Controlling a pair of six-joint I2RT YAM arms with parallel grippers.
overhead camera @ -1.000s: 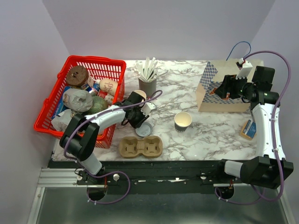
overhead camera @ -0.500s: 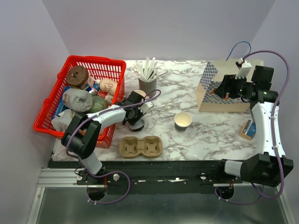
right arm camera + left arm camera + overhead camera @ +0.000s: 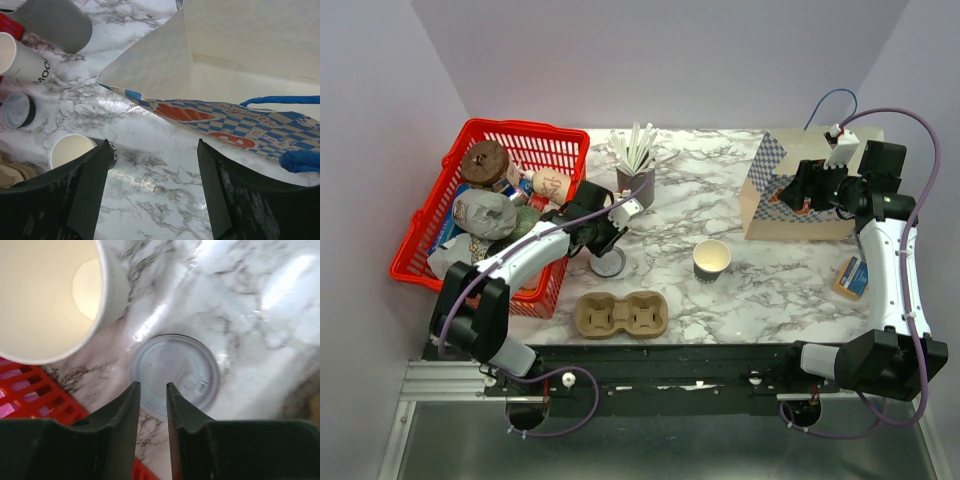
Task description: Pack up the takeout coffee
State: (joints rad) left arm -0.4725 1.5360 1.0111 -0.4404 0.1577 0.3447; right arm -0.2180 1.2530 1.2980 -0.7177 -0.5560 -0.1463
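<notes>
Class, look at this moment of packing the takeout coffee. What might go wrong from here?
The left gripper hangs over a flat round lid, its gap narrower than the lid; lowering could press or tip it. A pale open cup sits close beside; the arm may knock it. The paper bag stands upright, but a cup inside might still spill.
</notes>
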